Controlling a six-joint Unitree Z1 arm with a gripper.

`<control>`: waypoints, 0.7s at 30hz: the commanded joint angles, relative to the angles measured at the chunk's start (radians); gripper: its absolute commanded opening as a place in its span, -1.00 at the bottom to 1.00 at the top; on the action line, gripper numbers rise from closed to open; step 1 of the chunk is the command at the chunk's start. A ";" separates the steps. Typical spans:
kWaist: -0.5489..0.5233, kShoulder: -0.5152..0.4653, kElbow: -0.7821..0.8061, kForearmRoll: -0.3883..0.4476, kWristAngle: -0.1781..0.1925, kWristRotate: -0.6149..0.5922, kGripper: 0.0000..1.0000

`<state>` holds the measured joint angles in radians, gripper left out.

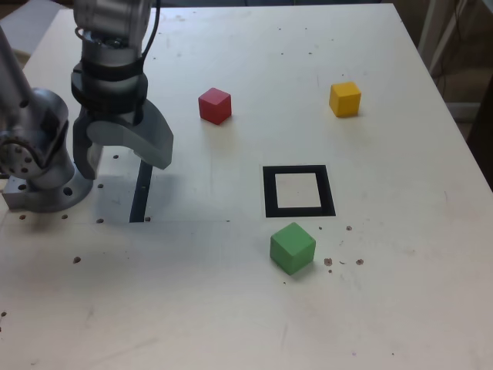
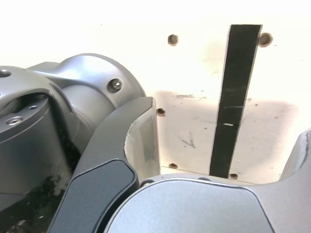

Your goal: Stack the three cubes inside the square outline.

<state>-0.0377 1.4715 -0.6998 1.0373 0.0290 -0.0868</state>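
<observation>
White and a little scratched, the flat bench (image 1: 385,293) carries all the things, and small dark screw holes dot its surface. Near the middle of it lies the thick black square outline (image 1: 299,170) with a pale centre, and nothing is inside it. A small matte green cube (image 1: 292,247) stands just beside the near edge of the outline, apart from it. A small matte red cube (image 1: 215,105) stands farther back, toward the exterior view's left, and a small matte yellow cube (image 1: 345,99) stands well apart from it, at the exterior view's right. All three cubes rest separately on the bench.

At the exterior view's left the grey metal gripper (image 1: 123,166) hangs above a narrow straight black strip (image 2: 234,102), beside the round grey base of the arm (image 1: 42,166). Its jaws are spread apart and hold nothing. No object stands between the gripper and the cubes.
</observation>
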 commanded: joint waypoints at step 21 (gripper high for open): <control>0.019 -0.037 -0.204 0.124 0.077 0.100 0.99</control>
<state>-0.0268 1.4384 -0.8953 1.1509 0.1004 0.0080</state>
